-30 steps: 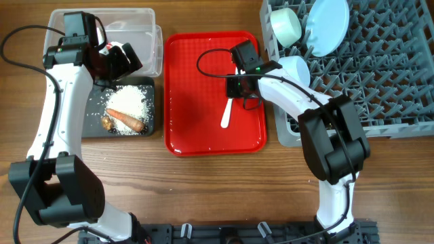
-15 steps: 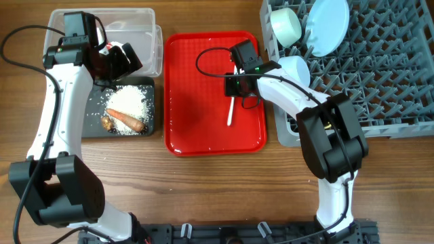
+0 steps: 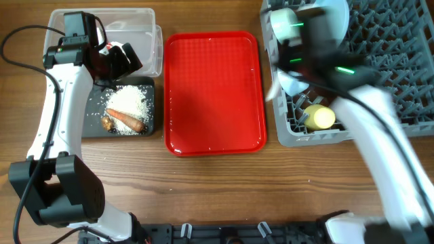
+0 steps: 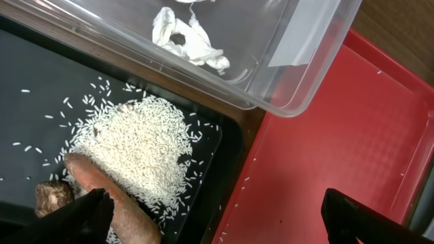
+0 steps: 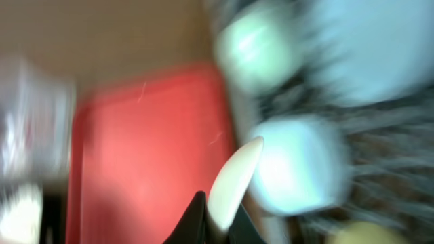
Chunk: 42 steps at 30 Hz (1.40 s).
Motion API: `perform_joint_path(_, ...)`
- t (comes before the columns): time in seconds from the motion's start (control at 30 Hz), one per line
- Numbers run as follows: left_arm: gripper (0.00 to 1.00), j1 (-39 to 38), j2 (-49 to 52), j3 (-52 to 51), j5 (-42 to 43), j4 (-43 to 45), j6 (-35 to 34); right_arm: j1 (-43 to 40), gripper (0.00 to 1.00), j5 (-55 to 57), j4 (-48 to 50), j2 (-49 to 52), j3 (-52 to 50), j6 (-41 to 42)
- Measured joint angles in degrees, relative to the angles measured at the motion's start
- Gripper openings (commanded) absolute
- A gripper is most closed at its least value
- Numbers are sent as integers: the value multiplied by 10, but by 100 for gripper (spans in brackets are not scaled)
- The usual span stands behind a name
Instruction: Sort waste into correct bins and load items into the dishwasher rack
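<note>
Spoon (image 5: pixel 234 179) clamped in right gripper (image 5: pixel 215 218) at dishwasher rack (image 3: pixel 407 47) edge, view blurred; left gripper (image 4: pixel 217 213) spread wide, empty, over black tub (image 4: pixel 34 95).

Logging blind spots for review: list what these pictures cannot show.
Overhead: the blurred right arm covers most of the plate and part of the rack.
Right wrist: all motion-smeared; the spoon shows, a bowl is a pale blob.
Left wrist: a finger hides part of the lump; the bottom edge cuts off the carrot.
</note>
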Motion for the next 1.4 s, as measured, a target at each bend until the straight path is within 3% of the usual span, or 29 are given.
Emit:
perform_joint_path(0.1, 100, 0, 0, 0, 0, 0, 0, -61, 4, 118, -78, -40, 13, 95)
perform_joint_path(0.2, 100, 0, 0, 0, 0, 0, 0, -119, 4, 205, -90, -13, -19, 197)
perform_joint_path(0.37, 100, 0, 0, 0, 0, 0, 0, -186, 4, 248, -29, 58, -102, 317)
perform_joint_path(0.57, 100, 0, 0, 0, 0, 0, 0, -195, 5, 249, 63, 137, -121, 359)
perform_joint_path(0.6, 100, 0, 0, 0, 0, 0, 0, -195, 21, 247, 74, 145, -122, 360)
perform_joint_path(0.67, 100, 0, 0, 0, 0, 0, 0, -195, 80, 239, 88, 151, -122, 358)
perform_joint_path(0.7, 100, 0, 0, 0, 0, 0, 0, -195, 97, 236, 92, 151, -122, 355)
perform_joint_path(0.73, 100, 0, 0, 0, 0, 0, 0, -195, 100, 236, 95, 151, -122, 351)
perform_joint_path(0.97, 100, 0, 0, 0, 0, 0, 0, -195, 100, 187, 76, 117, -124, 223)
perform_joint_path(1.2, 100, 0, 0, 0, 0, 0, 0, -195, 100, 17, 40, -162, -109, 22)
perform_joint_path(1.4, 100, 0, 0, 0, 0, 0, 0, -195, 100, -48, -26, -310, -100, -25)
